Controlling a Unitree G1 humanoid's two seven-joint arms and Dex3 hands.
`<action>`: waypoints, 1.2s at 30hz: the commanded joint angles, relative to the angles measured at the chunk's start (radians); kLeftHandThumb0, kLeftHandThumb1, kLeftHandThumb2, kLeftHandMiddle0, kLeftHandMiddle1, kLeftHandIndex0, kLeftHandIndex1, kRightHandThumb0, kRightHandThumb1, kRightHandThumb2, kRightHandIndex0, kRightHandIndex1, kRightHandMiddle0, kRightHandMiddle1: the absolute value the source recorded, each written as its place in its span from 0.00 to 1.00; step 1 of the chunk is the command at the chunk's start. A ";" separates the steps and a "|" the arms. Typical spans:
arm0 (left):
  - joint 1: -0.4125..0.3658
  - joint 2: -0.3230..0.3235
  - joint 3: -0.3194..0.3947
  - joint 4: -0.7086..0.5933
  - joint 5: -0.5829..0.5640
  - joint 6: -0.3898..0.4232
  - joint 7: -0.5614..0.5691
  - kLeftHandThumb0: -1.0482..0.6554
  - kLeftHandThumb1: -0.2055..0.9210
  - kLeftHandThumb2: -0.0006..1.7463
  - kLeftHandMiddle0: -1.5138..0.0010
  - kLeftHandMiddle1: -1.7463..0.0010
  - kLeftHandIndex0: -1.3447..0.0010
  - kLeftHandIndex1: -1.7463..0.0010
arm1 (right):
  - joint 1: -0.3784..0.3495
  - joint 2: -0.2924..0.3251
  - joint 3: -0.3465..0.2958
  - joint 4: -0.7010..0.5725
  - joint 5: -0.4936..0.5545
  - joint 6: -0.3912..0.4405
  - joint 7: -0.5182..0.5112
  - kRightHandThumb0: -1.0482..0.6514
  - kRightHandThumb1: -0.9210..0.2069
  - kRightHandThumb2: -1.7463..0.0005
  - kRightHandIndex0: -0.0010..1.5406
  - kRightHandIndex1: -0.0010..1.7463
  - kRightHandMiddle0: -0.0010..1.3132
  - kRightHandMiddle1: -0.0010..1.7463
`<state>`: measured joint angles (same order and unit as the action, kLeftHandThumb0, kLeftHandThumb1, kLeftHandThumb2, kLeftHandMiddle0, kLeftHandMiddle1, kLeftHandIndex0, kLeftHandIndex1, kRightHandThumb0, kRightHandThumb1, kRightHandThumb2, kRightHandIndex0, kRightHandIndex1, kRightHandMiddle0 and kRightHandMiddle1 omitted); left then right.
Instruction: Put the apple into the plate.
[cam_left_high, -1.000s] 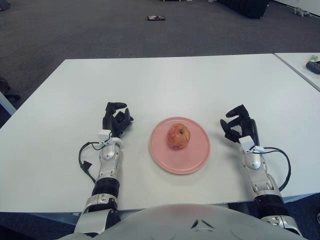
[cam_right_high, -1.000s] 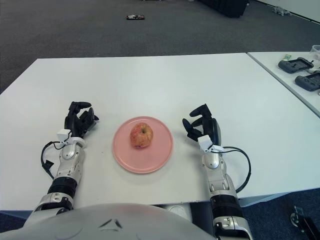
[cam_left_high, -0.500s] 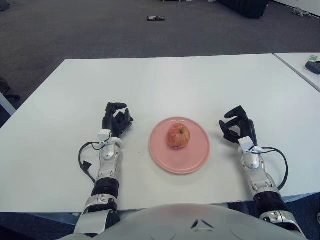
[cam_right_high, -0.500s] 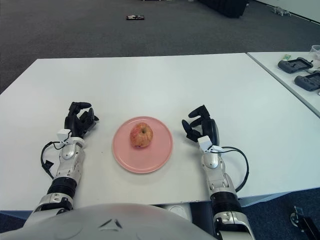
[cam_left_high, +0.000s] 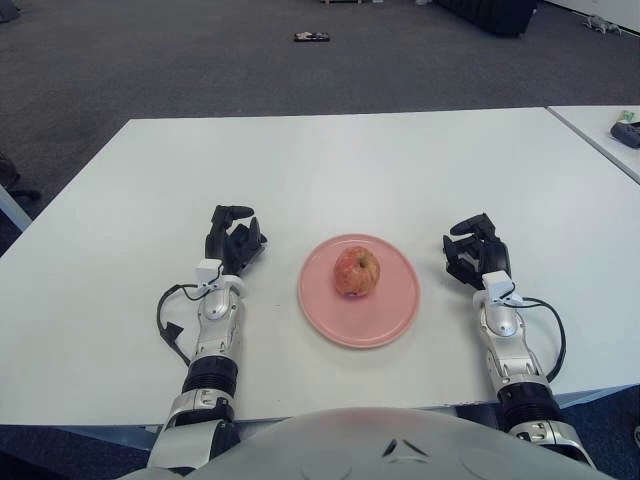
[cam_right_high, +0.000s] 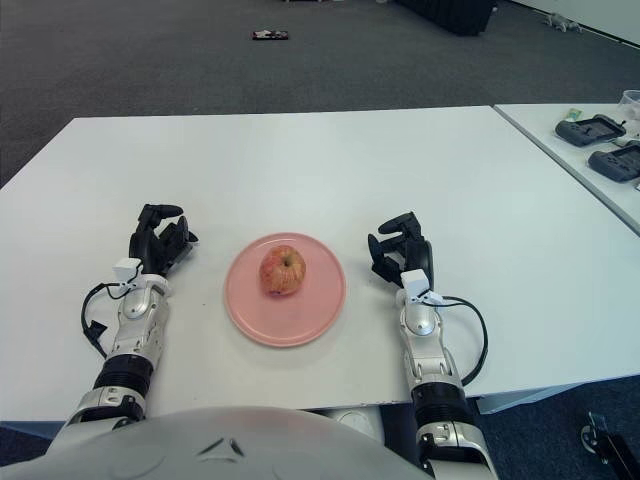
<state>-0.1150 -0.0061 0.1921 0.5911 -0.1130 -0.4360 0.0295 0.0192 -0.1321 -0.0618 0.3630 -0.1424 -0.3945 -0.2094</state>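
The apple (cam_left_high: 357, 271) sits on the plate (cam_left_high: 394, 310), a little toward the plate's far left part, upright with its stem dimple facing up. Its skin is red with yellowish streaks and patches, and it looks whole and unbruised from this side. The plate is round, flat and pink, and lies on the white table (cam_left_high: 330, 170) close to the near edge, about midway between the left and right edges.

The left hand (cam_left_high: 231, 240) shows just left of the plate, fingers loosely curled and holding nothing. The right hand (cam_left_high: 473, 252) shows just right of the plate, apart from its rim, its dark fingers also loosely bent with nothing in them. Both forearms reach in from the near edge, each with a black cable looping beside the wrist.
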 joint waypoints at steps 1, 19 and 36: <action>0.041 -0.001 -0.001 0.046 -0.002 0.028 -0.010 0.39 0.82 0.47 0.50 0.00 0.76 0.00 | 0.017 0.022 0.002 0.006 0.021 0.031 0.021 0.41 0.08 0.63 0.43 0.69 0.19 1.00; 0.040 0.005 -0.002 0.046 -0.002 0.048 -0.012 0.39 0.82 0.47 0.50 0.00 0.76 0.00 | 0.006 0.074 -0.018 0.015 0.038 0.031 -0.017 0.40 0.12 0.59 0.43 0.69 0.21 1.00; 0.046 0.005 -0.001 0.046 0.003 0.028 -0.012 0.40 0.84 0.45 0.52 0.00 0.77 0.00 | 0.008 0.089 -0.017 0.014 0.031 0.037 -0.031 0.40 0.13 0.58 0.42 0.70 0.21 1.00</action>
<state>-0.1141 -0.0003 0.1893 0.5929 -0.1123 -0.4373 0.0163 0.0209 -0.0594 -0.0910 0.3623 -0.1060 -0.3877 -0.2480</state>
